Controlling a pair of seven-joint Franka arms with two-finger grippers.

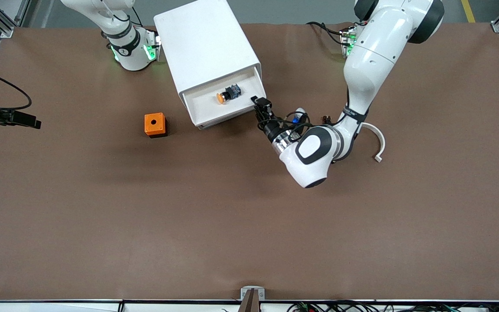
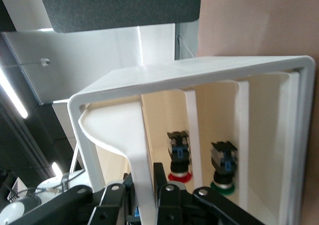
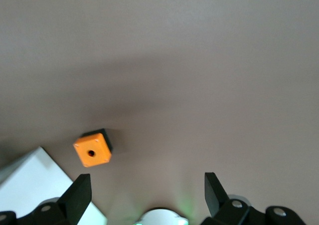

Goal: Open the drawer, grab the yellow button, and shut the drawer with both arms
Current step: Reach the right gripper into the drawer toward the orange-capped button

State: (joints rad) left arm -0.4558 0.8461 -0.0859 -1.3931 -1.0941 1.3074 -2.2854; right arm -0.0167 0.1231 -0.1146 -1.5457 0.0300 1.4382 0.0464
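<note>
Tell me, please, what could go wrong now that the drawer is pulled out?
1. The left claw is shut on the corner of the drawer, on its thin front wall. It may slip off, or a further pull may drag the cabinet.
2. The button lies loose in the drawer and may roll if it is jolted.
3. The right claw waits open above the table, away from the drawer; reaching in, it might meet the left arm.
</note>
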